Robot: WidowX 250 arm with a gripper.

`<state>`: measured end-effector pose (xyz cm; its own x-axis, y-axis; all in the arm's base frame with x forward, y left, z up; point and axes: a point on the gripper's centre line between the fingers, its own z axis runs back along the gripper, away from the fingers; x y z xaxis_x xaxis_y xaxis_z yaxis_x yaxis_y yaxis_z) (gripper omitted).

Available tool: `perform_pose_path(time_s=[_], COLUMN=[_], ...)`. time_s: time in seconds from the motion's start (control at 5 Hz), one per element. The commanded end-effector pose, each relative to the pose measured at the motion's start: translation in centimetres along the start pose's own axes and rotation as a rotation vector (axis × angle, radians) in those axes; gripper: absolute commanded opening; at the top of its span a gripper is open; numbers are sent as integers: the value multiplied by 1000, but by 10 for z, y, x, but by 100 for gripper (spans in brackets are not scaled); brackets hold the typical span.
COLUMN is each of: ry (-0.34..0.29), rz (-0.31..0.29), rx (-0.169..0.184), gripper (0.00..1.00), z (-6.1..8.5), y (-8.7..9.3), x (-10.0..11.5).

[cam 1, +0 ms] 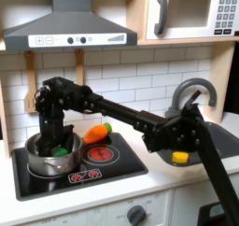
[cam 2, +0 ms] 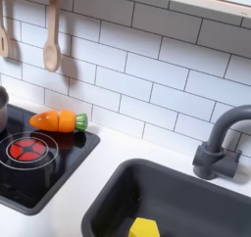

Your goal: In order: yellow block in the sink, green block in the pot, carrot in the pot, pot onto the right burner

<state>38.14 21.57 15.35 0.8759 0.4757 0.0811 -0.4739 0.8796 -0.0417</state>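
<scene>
In the first exterior view the black arm reaches across to the view's left, and my gripper [cam 1: 53,144] hangs straight down into the silver pot [cam 1: 37,162] on the left burner. The green block [cam 1: 61,151] shows inside the pot, right at the fingertips; I cannot make out whether the fingers touch or hold it. The orange carrot [cam 1: 96,134] [cam 2: 57,120] lies at the back of the stove, behind the red right burner [cam 1: 101,155] [cam 2: 26,150]. The yellow block [cam 2: 144,228] [cam 1: 179,157] rests in the dark grey sink [cam 2: 106,196].
A dark arched faucet [cam 2: 222,141] [cam 1: 192,88] stands behind the sink. Wooden spoons [cam 2: 51,33] hang on the white tiled wall. A range hood [cam 1: 65,26] sits above the stove, and a microwave [cam 1: 191,12] above the sink.
</scene>
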Motion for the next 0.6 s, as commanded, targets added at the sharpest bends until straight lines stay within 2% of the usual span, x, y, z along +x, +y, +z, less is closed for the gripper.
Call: perform_pose_path(time_s=[0.0, 0.2, 0.4], ry=[-20, -44, -87], rz=[-10, -36, -43], rx=[-14, -15, -24], gripper=[100, 100, 100], z=[9, 15, 35], y=[-6, -16, -21], x=[-2, -2, -4])
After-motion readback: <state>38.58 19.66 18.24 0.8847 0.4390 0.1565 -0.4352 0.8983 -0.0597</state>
